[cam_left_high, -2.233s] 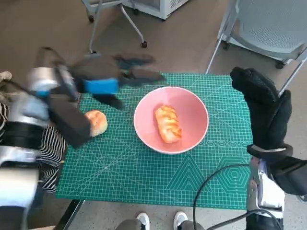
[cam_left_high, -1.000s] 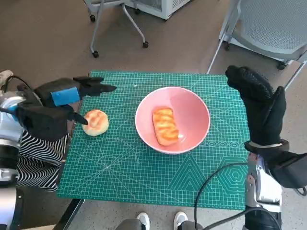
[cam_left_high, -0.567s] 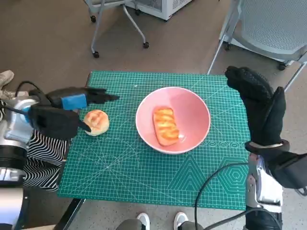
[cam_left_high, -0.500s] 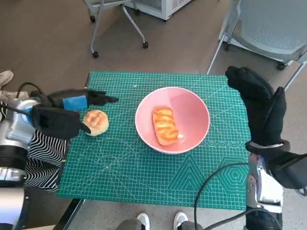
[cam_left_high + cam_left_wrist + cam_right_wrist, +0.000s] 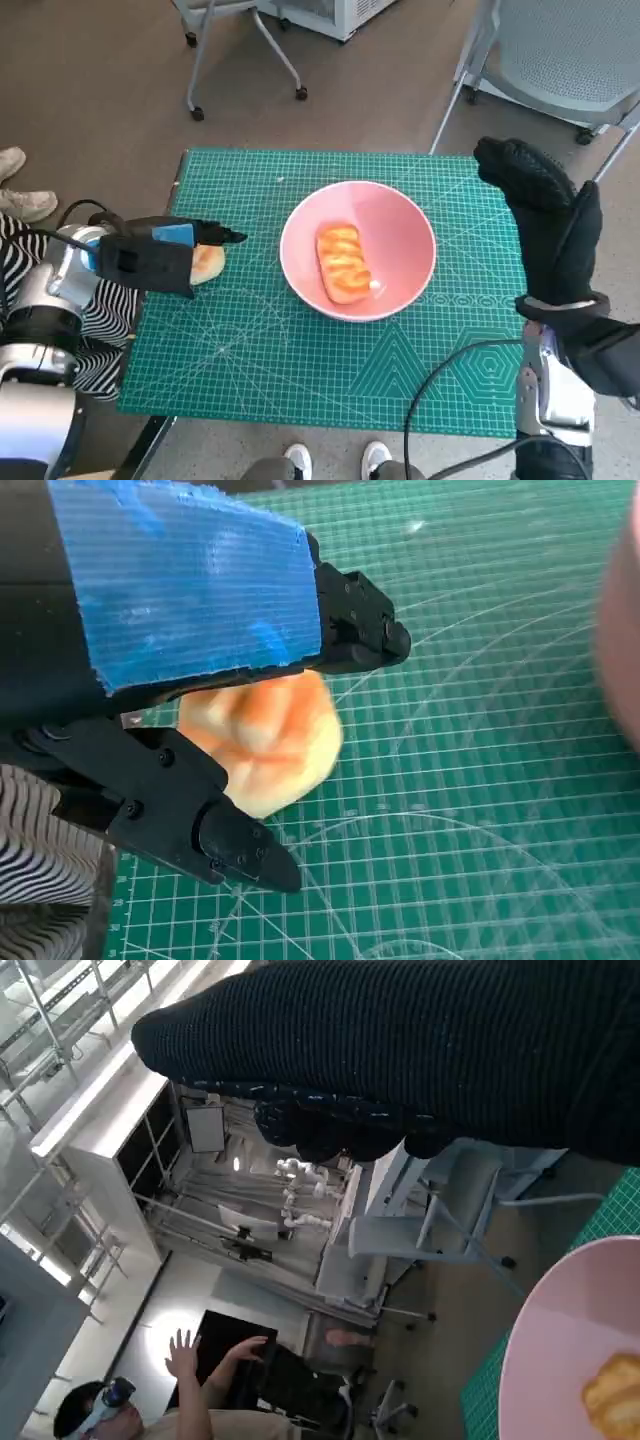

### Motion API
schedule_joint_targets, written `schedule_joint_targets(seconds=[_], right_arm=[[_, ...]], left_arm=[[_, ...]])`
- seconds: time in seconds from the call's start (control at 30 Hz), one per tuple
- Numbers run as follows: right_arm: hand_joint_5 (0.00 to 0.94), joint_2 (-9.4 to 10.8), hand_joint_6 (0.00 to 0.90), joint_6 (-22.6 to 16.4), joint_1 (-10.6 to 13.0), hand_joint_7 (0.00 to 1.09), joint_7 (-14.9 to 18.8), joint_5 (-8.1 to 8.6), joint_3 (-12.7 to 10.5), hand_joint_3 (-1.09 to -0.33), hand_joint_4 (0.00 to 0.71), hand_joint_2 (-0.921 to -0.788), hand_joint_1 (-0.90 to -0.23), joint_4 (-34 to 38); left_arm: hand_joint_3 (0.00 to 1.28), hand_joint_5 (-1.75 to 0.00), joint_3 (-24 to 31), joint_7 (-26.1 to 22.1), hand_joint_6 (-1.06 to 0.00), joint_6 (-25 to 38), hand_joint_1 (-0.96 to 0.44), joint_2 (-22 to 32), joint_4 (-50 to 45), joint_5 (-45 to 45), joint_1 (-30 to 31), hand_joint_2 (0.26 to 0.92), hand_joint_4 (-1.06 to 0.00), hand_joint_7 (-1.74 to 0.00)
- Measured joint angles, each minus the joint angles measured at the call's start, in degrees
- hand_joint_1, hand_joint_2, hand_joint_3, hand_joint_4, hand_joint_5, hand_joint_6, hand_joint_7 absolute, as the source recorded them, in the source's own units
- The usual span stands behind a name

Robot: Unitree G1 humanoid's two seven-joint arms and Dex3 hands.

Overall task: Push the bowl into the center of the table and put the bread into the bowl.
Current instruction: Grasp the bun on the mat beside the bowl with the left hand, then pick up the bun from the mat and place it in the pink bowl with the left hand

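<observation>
A pink bowl (image 5: 400, 225) stands near the middle of the green mat, with a long braided bread (image 5: 343, 262) lying in it. A round bun (image 5: 209, 264) lies on the mat left of the bowl. My left hand (image 5: 158, 258) reaches over it from the left. In the left wrist view the bun (image 5: 265, 742) sits between the upper fingers (image 5: 350, 630) and the thumb below, still resting on the mat. My right hand (image 5: 545, 220) stands upright over the table's right edge, holding nothing. The right wrist view shows the glove (image 5: 400, 1050), the bowl's rim (image 5: 560, 1360) and the bread (image 5: 615, 1400).
The green cutting mat (image 5: 300, 370) covers the table. A grey chair (image 5: 570, 50) stands behind the right corner, and wheeled chair legs (image 5: 240, 40) stand behind the left. Shoes (image 5: 300, 460) show at the front edge. A person (image 5: 130, 1410) appears far off in the right wrist view.
My left hand has come down from the mat's back left and now lies over the round bun. The bowl, the bread in it and my right hand have stayed put.
</observation>
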Motion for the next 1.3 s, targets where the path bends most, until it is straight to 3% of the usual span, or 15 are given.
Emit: schedule_joint_targets(seconds=[0.2,0.3,0.33,0.37,0.4,0.5,0.6,0.73,0.87,1.0,1.23,1.3], right_arm=[[0.0,0.0,0.085,0.34,0.13,0.54,-0.07,0.0,-0.03,-0.688,0.2,-0.921,-0.717,-0.51],[0.0,0.0,0.085,0.37,0.31,0.54,-0.12,0.0,-0.04,-0.688,0.2,-0.921,-0.717,-0.86],[0.0,0.0,0.085,0.38,0.42,0.54,-0.13,0.0,-0.04,-0.688,0.2,-0.921,-0.717,-0.96],[0.0,0.0,0.085,0.4,0.52,0.54,-0.14,0.0,-0.04,-0.688,0.2,-0.921,-0.717,-1.04],[0.0,0.0,0.085,0.42,0.63,0.54,-0.14,0.0,-0.04,-0.688,0.2,-0.921,-0.718,-1.15],[0.0,0.0,0.085,0.5,0.96,0.54,-0.15,0.0,-0.07,-0.687,0.2,-0.921,-0.718,-1.43],[0.0,0.0,0.086,0.72,1.26,0.54,-0.15,0.02,-0.11,-0.687,0.2,-0.921,-0.718,-1.8],[0.0,0.0,0.086,1.06,1.77,0.54,-0.14,0.09,-0.36,-0.687,0.2,-0.921,-0.718,-2.36],[0.0,-0.05,0.086,1.41,2.03,0.54,-0.14,0.34,-0.8,-0.687,0.198,-0.921,-0.717,-2.9],[0.0,-0.05,0.086,1.67,2.01,0.54,-0.14,0.59,-0.93,-0.687,0.196,-0.921,-0.716,-3.13],[0.0,-0.04,0.086,1.68,1.8,0.54,-0.14,0.59,-0.91,-0.687,0.195,-0.921,-0.715,-3.16],[0.0,-0.07,0.091,1.78,1.82,0.54,-0.13,0.6,-0.89,-0.688,0.194,-0.921,-0.714,-3.16]], left_arm=[[0.01,-0.02,-4.73,7.96,-0.44,0.54,0.01,-1.12,3.35,6.53,-1.34,0.789,-0.36,-0.03],[0.01,-0.04,-6.89,12.16,-0.66,0.96,0.02,-1.38,4.5,9.23,-1.66,0.855,-0.59,-0.09],[0.02,-0.25,-7.66,13.7,-0.66,1.17,0.02,-1.43,4.94,10.22,-1.79,0.868,-0.6,-0.32],[0.07,-0.58,-8.38,15.21,-0.62,1.39,0.01,-1.46,5.39,11.14,-1.93,0.887,-0.59,-0.69],[0.08,-0.79,-8.93,16.45,-0.6,1.55,0.01,-1.47,5.78,11.79,-2.01,0.899,-0.62,-0.89],[0.09,-1.05,-10.29,19.76,-0.58,1.49,0.0,-1.48,6.4,13.36,-2.21,0.912,-0.66,-1.11],[0.08,-1.12,-10.62,21.05,-0.6,0.69,0.0,-1.37,6.46,13.46,-2.64,0.913,-0.69,-1.16],[0.08,-1.16,-9.18,19.64,-0.6,-3.0,0.0,-0.27,5.42,11.92,-3.55,0.916,-0.7,-1.17],[0.08,-1.21,-4.71,13.66,-0.61,-6.95,0.0,2.16,1.1,6.27,-3.63,0.918,-0.68,-1.14],[0.08,-1.2,0.71,8.6,-0.63,-8.35,0.0,4.56,-7.54,-1.33,-3.61,0.918,-0.66,-1.16],[0.08,-1.21,7.9,4.53,-0.63,-8.08,0.0,6.17,-21.09,-12.33,-3.51,0.917,-0.66,-1.15],[0.08,-1.23,11.46,3.47,-0.63,-8.67,0.0,5.96,-29.11,-18.16,-3.8,0.915,-0.67,-1.13]])
